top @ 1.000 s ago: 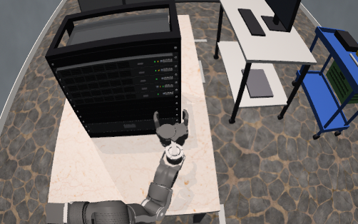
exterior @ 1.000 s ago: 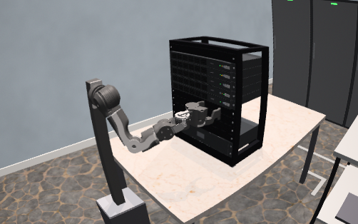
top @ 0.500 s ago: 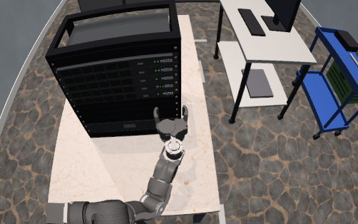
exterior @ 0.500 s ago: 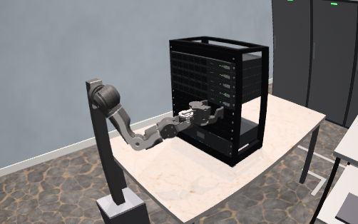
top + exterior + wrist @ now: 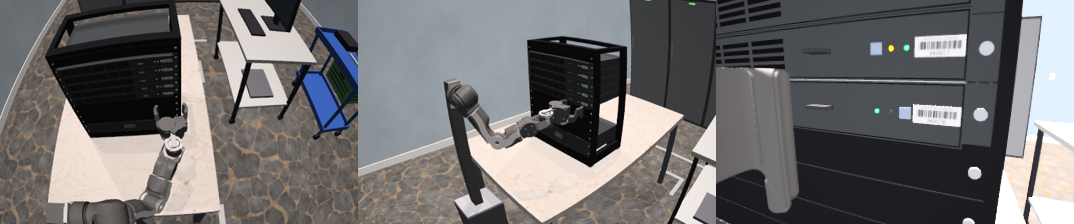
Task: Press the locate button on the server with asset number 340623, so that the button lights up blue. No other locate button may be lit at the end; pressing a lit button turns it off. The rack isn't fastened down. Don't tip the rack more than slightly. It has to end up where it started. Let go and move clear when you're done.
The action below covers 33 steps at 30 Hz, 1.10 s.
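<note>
Pressing up and to the far side: the wanted button is probably lying above my pincer (image 5: 170,106) (image 5: 573,108) (image 5: 778,140).
I'm holding the pincer a bit over half open, gripping nothing, below the server stack's right end, before the black rack (image 5: 114,47) (image 5: 596,107) (image 5: 1011,50) on the counter (image 5: 135,171) (image 5: 550,185). The bottom server (image 5: 150,95) (image 5: 572,102) (image 5: 851,100) and the server above it (image 5: 150,88) (image 5: 572,93) (image 5: 841,62) seem to be showing other numbers, faintly; I'm not seeing 340623, so I'm judging it among the upper three, exact slot unknown.
</note>
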Each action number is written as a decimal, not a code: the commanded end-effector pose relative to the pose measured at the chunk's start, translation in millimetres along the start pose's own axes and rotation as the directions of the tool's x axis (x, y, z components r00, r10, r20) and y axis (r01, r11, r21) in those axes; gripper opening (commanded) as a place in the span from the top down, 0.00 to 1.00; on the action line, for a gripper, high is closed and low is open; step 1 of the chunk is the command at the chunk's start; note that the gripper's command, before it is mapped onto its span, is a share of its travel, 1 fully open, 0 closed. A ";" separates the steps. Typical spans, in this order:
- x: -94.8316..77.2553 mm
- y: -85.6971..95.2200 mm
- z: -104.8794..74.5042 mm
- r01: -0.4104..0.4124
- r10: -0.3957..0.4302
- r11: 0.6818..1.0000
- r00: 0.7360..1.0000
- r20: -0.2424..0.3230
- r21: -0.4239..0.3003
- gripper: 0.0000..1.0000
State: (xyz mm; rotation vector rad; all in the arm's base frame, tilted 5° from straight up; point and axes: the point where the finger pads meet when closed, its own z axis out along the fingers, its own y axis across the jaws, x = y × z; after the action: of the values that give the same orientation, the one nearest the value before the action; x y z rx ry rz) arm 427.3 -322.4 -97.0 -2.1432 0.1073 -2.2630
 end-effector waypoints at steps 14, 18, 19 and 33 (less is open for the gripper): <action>2.1 1.1 29.8 0.009 -0.009 1.000 1.000 -0.006 -0.005 0.40; 2.2 1.2 37.6 0.009 -0.009 1.000 1.000 -0.006 -0.005 0.40; 2.2 1.2 39.0 0.009 -0.009 1.000 1.000 -0.006 -0.005 0.40; 2.2 1.2 42.3 0.009 -0.009 1.000 1.000 -0.006 -0.005 0.40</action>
State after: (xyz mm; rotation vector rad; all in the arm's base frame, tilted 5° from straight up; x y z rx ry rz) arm 469.1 -324.2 -94.9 -2.1466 0.1037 -2.2667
